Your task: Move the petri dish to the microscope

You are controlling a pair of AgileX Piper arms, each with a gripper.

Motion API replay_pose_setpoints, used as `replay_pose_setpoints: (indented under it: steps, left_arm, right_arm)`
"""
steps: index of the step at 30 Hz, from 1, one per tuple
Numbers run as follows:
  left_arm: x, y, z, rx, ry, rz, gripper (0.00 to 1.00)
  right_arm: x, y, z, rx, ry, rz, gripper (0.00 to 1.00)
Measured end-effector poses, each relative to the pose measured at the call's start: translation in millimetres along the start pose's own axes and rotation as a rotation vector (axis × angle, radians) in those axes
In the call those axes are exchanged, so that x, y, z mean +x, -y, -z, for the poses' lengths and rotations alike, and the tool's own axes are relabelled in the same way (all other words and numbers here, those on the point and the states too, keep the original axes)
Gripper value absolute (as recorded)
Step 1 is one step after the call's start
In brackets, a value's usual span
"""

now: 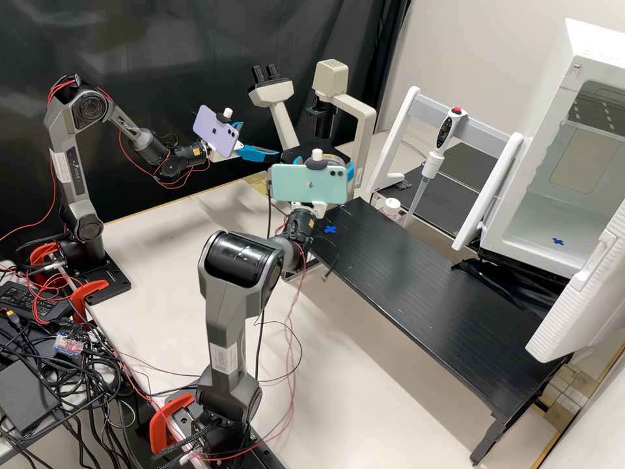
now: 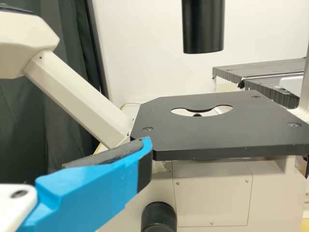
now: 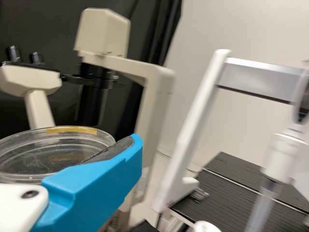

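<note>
- High view: Two dark grey robot arms stand at a pale bench (image 1: 150, 260). The left gripper (image 1: 260, 139), beneath a purple phone (image 1: 216, 133), is open near the microscope (image 1: 364, 120), its two blue fingers apart.
- High view: The right gripper (image 1: 350, 170) is nearer the camera, raised beside the same microscope and partly hidden by a mint-green phone (image 1: 308, 184).
- High view: A long black shelf (image 1: 423, 286) runs across the bench. Beyond it, a pipette (image 1: 433, 163) hangs upright from a stand (image 1: 482, 120), next to an open white cabinet (image 1: 553, 241).
- Left wrist view: One blue finger (image 2: 91, 193) points toward a corner of the microscope's flat black platform (image 2: 217, 137), which has a round opening; whether they touch I cannot tell. A black tube (image 2: 203, 24) is above the platform.
- Right wrist view: The right gripper is closed on the clear, round petri dish (image 3: 58, 145), holding it up in front of the microscope, apart from it. The pipette and stand are farther off.
</note>
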Motion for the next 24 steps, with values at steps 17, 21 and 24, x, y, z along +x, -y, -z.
replay_pose_setpoints:
  steps: [17,21,24]
  left_arm:
    - [0,0.0,0,0.000,0.000,0.000,1.00]
    - [0,0.0,0,0.000,0.000,0.000,1.00]
    - [0,0.0,0,0.000,0.000,0.000,1.00]
  right_arm:
    - [83,43,5,0.031,0.090,0.134,0.00]
    - [101,49,0,0.058,0.123,0.140,0.00]
    - [112,56,-4,0.079,0.149,0.160,0.00]
